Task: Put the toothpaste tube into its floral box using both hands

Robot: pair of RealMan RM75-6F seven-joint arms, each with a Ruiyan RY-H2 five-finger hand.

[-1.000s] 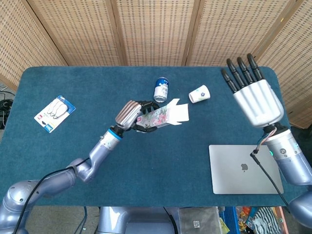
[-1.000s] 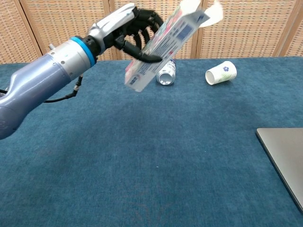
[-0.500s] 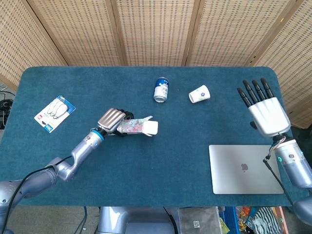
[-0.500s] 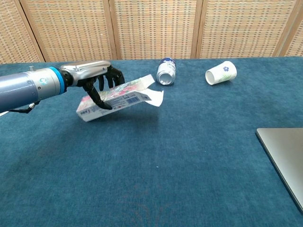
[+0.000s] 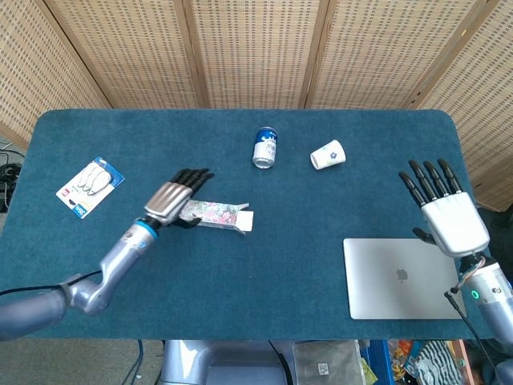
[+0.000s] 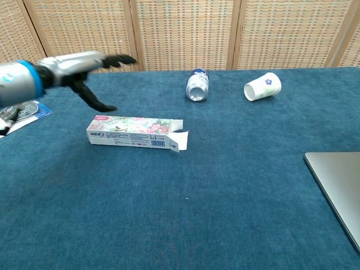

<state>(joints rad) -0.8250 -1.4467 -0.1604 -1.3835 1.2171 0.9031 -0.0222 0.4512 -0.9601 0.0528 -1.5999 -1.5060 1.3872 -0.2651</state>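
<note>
The floral box lies flat on the blue table, its end flaps open toward the right. No toothpaste tube shows outside it in either view. My left hand hovers above the box's left end with fingers spread, holding nothing and apart from the box. My right hand is raised at the far right with straight, spread fingers, empty; the chest view does not show it.
A blue-and-white can lies on its side near the back. A tipped paper cup sits to its right. A closed laptop lies at the front right, a blister pack at the left.
My left hand lowered the box onto the table, let go of it and lifted away with fingers spread. My right hand drew back and down toward the right edge.
</note>
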